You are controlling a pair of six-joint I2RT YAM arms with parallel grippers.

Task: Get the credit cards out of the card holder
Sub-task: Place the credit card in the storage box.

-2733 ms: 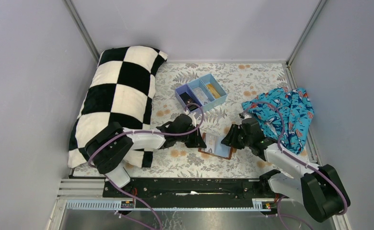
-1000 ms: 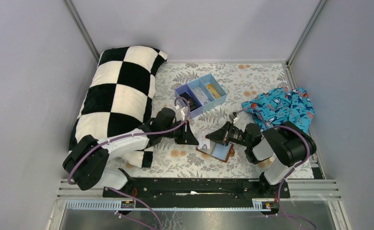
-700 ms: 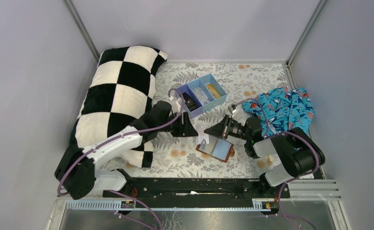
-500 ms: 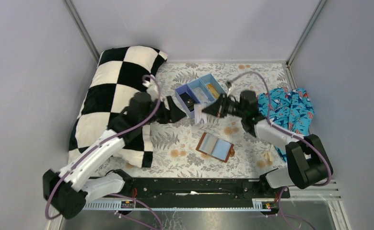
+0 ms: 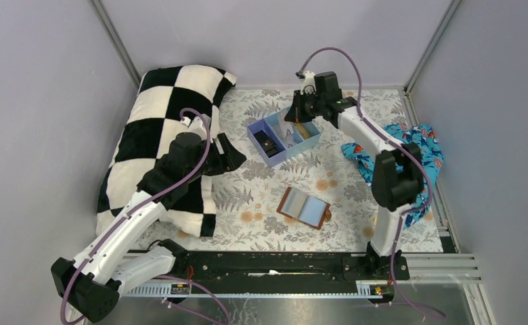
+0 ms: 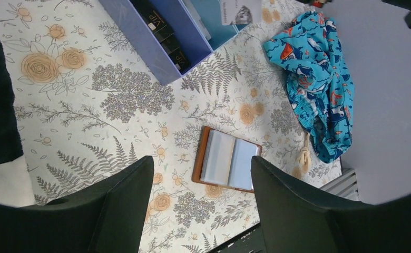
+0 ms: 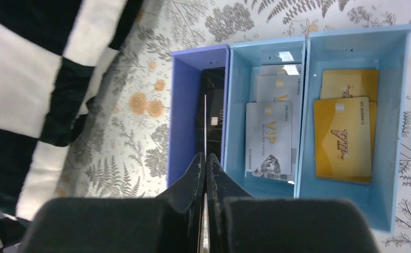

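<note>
The card holder lies open on the floral mat, brown edges around pale blue-grey slots; it also shows in the left wrist view. My right gripper hangs over the blue tray, shut on one thin whitish credit card, which the right wrist view shows edge-on above the black cards in the purple compartment. The left wrist view catches that card face-on. Gold cards, silver cards and black cards lie in the tray. My left gripper is open and holds nothing, high up beside the pillow.
A black-and-white checked pillow fills the left side under my left arm. A blue patterned cloth is bunched at the right edge. Grey walls close in the mat on three sides.
My right gripper carried the card from the card holder up and back to above the tray. My left gripper opened and drew back left towards the pillow.
</note>
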